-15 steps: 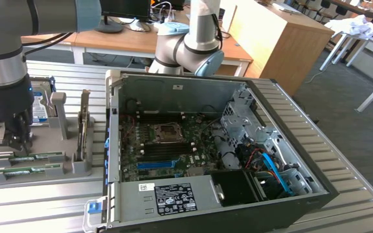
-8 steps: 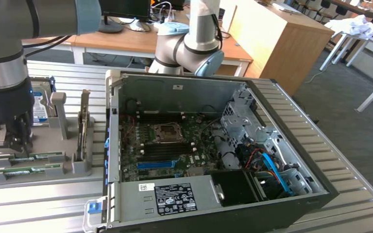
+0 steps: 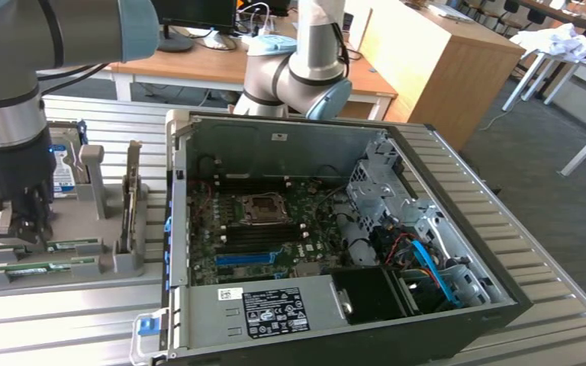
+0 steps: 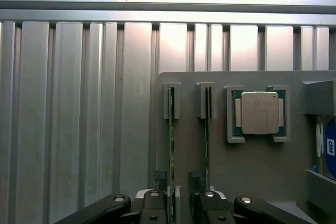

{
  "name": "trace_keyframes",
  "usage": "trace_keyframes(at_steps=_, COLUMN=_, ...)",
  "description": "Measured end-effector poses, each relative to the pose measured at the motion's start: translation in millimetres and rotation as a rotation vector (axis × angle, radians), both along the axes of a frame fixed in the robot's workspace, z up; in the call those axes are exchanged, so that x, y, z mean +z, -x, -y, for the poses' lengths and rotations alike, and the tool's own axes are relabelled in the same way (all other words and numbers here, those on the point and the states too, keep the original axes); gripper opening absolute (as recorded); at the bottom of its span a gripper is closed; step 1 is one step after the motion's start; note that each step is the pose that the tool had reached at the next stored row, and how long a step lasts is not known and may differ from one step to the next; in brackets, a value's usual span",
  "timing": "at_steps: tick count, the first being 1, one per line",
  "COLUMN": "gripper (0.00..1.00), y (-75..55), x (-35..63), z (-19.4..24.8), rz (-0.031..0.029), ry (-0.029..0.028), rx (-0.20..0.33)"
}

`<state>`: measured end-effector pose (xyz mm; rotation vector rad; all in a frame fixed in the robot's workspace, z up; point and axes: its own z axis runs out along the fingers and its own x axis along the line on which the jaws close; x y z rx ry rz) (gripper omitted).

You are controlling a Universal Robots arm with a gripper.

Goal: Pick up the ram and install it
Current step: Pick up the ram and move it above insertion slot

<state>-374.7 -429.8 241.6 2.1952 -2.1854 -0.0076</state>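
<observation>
The arm's jaws stand partly open, gripping nothing, low over a grey holder [image 4: 252, 166] on the bench [image 4: 68, 129]. The ram [image 4: 170, 145] stands on edge in its slot beneath them, beside a second stick [image 4: 207, 145] and a processor [image 4: 260, 113].

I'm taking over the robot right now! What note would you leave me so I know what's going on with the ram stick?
Gripper: open, fingers low on either side of the ram, not closed on it.
Ram: standing on edge in the gray holder, beside the second stick.
Computer case: open, on the exterior view's right of the holder.
Done: gripper lined up on the ram.
Left: grasp it, lift it, install it in the case.
</observation>
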Motion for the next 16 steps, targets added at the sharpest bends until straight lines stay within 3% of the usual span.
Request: trace_keyframes(at_steps=16, gripper=0.3, y=0.0, x=-1.0, z=0.3, rz=0.0002, ry=-0.0001, rx=0.0)
